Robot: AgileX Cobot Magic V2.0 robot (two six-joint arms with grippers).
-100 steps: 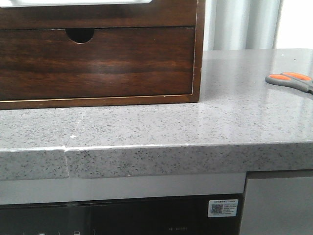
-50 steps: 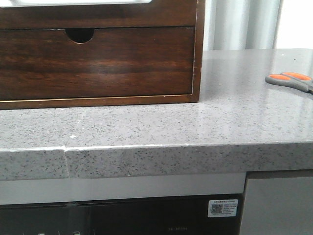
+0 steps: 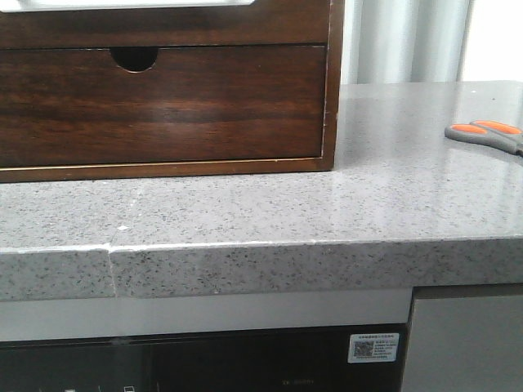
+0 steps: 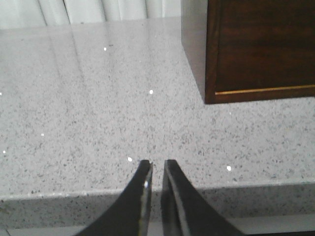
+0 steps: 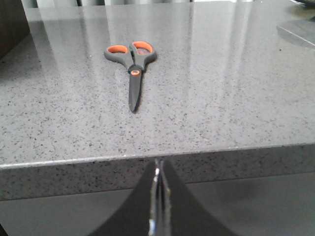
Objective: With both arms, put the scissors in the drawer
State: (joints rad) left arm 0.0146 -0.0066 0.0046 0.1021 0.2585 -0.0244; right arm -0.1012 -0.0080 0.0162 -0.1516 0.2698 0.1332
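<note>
Small grey-handled scissors with orange loops (image 5: 132, 60) are seen flat on speckled grey stone counter (image 3: 392, 188), glossy dark brown wooden drawer (image 3: 163, 102) pushed in, black left gripper (image 4: 157, 166) nearly clenched, black right gripper (image 5: 159, 167) clenched empty.

Glossy dark brown wood on the drawer (image 3: 163, 106), grain showing under the sheen. The surface (image 3: 327, 204) is polished grey speckled stone, catching reflections. Scissors (image 5: 130, 61): matt grey plastic handles, orange inner loops, dark blades.

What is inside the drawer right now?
Cannot be seen: the drawer is shut, its dark front covering the inside. The scissors lie outside it on the countertop.
</note>
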